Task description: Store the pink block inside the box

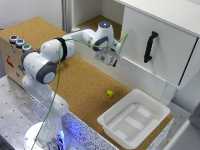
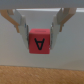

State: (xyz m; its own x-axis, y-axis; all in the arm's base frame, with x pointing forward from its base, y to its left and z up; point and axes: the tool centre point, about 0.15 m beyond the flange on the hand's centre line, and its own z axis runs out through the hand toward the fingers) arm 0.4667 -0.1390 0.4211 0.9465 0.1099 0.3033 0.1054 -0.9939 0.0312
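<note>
The pink block (image 2: pixel 39 43) is a small pinkish-red cube with a dark letter on its face. It hangs between my two fingers (image 2: pixel 21 23) in the wrist view, above the cork surface. My gripper (image 2: pixel 40 36) is shut on it. In the exterior view the gripper (image 1: pixel 107 59) hovers over the cork table close to the white cabinet, and the block is too small to make out there. The box (image 1: pixel 134 119), a shallow white ribbed tub, sits at the table's end toward the exterior view's lower right, well away from the gripper.
A small yellow block (image 1: pixel 109 93) lies on the cork between the gripper and the box. A white cabinet with a black handle (image 1: pixel 150 46) stands close behind the gripper. A cork-topped box with coloured buttons (image 1: pixel 20 43) is at the exterior view's left.
</note>
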